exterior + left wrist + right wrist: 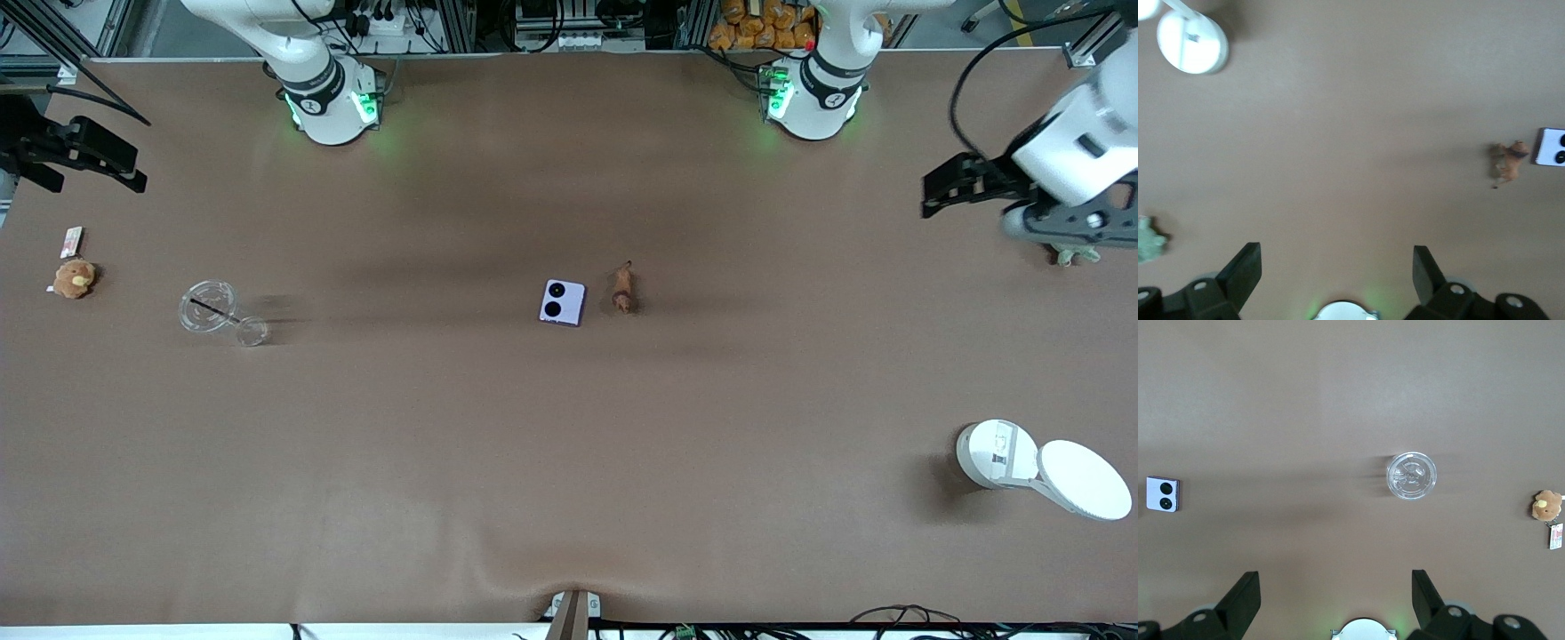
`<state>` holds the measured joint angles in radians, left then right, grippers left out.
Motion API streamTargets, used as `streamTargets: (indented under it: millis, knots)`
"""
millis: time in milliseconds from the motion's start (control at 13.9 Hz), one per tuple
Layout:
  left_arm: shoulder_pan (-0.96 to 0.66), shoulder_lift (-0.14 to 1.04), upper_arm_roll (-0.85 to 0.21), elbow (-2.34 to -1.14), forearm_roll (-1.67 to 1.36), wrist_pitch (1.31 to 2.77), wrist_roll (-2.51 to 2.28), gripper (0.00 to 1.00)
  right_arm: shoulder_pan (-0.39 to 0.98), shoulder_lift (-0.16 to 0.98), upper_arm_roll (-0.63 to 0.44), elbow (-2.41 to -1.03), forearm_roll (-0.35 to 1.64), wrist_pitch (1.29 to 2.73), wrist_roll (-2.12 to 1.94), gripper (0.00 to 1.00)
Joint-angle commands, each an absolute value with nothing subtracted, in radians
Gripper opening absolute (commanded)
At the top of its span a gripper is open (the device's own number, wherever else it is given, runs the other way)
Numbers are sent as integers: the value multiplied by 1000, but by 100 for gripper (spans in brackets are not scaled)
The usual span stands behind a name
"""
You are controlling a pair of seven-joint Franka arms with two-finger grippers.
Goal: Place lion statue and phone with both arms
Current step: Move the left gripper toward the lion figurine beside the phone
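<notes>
Front view takes in the whole brown tabletop (569, 462): one phone (562, 302) and one lion statue (622, 289) lie side by side near its middle, close together but apart, the statue toward the left arm's end. That view alone shows both arms at once. The left claw (953, 185) hangs in the air at the left arm's end of the tabletop, just beside a green plush turtle (1076, 255) that the arm partly hides. The right claw (84, 162) hangs over the right arm's edge, above a small brown plush toy (74, 277) with a tag.

Left wrist view shows what the front view cannot: the left claw's (1337, 270) two dark fingers (1243, 270) spread wide with nothing between them. It also catches the statue (1506, 162), standing on its legs, the phone's (1551, 146) edge, the turtle (1150, 239) and the white disc-shaped device (1193, 43). Right wrist view likewise shows the right claw (1335, 590) gaping wide and empty, with the phone (1163, 494), the clear glass cup (1411, 475) seen from above and the plush toy (1545, 505); the statue is out of that frame.

Counted: one phone, one statue, one glass cup (212, 309) standing upright, one white device (1040, 467) with its round lid swung open, two plush toys. Phone and statue both lie well apart from either claw, between the two.
</notes>
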<state>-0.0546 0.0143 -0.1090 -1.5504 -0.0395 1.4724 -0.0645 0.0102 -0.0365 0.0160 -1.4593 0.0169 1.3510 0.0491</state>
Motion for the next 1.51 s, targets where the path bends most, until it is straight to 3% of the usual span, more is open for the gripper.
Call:
streamTargets:
  millis: [0,574,1077,1435]
  knots:
    - [-54,66,-184,-1517,-63,1465,-110,100,-12,-9,31,-1439,12,1348,37,100]
    - [-69,202,-426,-1568,-83,1593,-314,100,-12,17,31,-1437,5,1348,35,100]
    - [-248,233,-431,-1805,-9,1911,-518,100,-12,20,31,-1437,6,1347,38,100]
    - [-327,423,-433,-1787,164,2048,-740,100,-12,26,31,-1439,5,1345,35,100]
